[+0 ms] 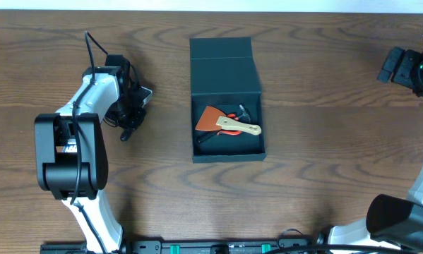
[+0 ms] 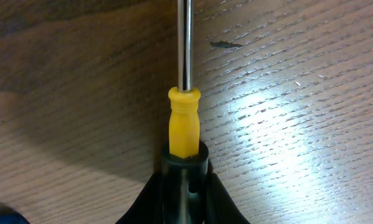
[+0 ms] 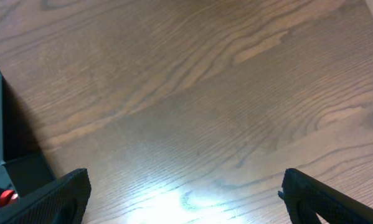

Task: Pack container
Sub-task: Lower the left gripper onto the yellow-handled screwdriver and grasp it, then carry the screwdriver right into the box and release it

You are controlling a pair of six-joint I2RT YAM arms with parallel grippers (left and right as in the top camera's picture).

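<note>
left fingers [image 2: 146, 202] clenched on yellow screwdriver [image 2: 184, 121] handle, shaft over counter [image 2: 298, 124], right fingers [image 3: 55, 196] released wide, container [image 1: 224, 67] open mid-counter, tools [image 1: 229, 123] inside

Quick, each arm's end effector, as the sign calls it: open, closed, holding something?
Left end effector: closed on the yellow-handled screwdriver.
Right end effector: open, holding nothing.
</note>
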